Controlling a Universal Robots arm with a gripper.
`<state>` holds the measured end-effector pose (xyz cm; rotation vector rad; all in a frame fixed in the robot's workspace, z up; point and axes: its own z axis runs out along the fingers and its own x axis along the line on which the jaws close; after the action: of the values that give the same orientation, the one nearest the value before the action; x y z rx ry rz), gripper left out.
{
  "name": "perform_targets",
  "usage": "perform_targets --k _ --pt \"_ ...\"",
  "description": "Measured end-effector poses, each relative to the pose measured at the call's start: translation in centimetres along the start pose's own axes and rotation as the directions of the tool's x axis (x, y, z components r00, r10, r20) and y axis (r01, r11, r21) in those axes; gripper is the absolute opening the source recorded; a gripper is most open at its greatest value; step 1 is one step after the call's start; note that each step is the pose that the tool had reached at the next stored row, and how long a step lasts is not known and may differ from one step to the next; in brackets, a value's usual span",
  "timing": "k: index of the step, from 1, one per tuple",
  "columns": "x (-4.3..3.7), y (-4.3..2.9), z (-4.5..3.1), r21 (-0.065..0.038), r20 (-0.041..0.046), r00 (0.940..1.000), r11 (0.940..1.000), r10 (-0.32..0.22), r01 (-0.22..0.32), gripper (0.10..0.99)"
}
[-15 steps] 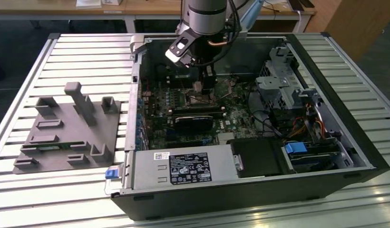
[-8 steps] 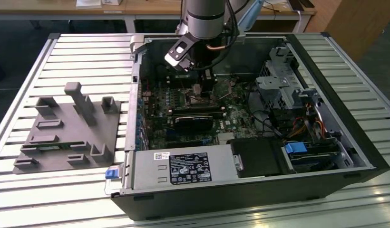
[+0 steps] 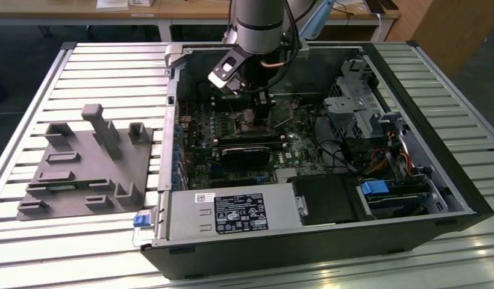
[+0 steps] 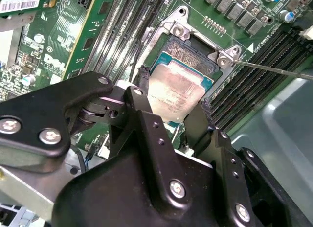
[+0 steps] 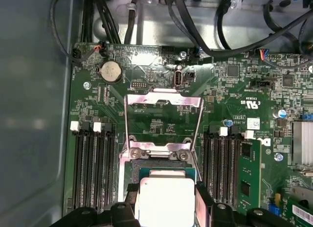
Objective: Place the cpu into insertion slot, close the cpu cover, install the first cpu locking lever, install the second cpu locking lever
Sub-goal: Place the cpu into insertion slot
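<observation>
My gripper [image 4: 173, 99] is shut on the cpu [image 4: 177, 90], a flat silver-grey square held by its two opposite edges between black fingers [image 4: 140, 85]. The chip sits low over the insertion slot [image 4: 188, 53], overlapping its near part; I cannot tell whether it touches. In the first wrist view the cpu [image 5: 166, 197] hangs between the fingertips, with the slot [image 5: 159, 163] just beyond it. The cpu cover [image 5: 164, 97] stands swung open past the slot. A thin locking lever [image 4: 274, 69] juts out beside the socket. In the exterior view the gripper [image 3: 251, 99] reaches down into the case.
The open computer case [image 3: 408, 102] lies on a slatted table. Rows of memory slots [image 5: 95, 168] flank the socket on both sides. A black block [image 3: 247, 153] lies on the board toward the power supply [image 3: 231, 214]. A grey fixture [image 3: 86, 162] sits at the exterior view's left.
</observation>
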<state>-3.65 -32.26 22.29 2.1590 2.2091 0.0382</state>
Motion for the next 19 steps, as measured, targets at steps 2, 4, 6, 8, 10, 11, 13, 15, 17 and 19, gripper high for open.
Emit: perform_targets --k 2,4,6,8,10,11,13,15,17,19 --pt "0.02 -0.04 0.35 0.000 0.0000 1.0000 1.0000 0.000 0.000 0.537" --pt "0.03 -0.13 0.66 0.000 0.0001 1.0000 1.0000 0.000 0.000 0.537" --pt "0.04 -0.22 0.91 0.000 0.0000 1.0000 1.0000 0.000 0.000 0.537" --pt "0.06 -0.29 1.16 0.000 -0.0001 1.0000 1.0000 0.000 0.000 0.537" --pt "0.08 -0.32 1.37 0.000 0.0000 1.0000 1.0000 0.000 0.000 0.537" --pt "0.08 -0.33 1.46 0.000 -0.0001 1.0000 1.0000 0.000 0.000 0.537" --pt "0.10 -0.35 1.61 0.000 0.0007 1.0000 1.0000 0.000 0.000 0.537" --pt "0.12 -0.35 1.78 0.000 0.0012 1.0000 1.0000 0.000 0.000 0.537" --pt "0.13 -0.36 1.92 0.000 0.0012 1.0000 1.0000 0.000 0.000 0.537" --pt "0.14 -0.37 2.04 0.000 0.0012 1.0000 1.0000 0.000 0.000 0.537"
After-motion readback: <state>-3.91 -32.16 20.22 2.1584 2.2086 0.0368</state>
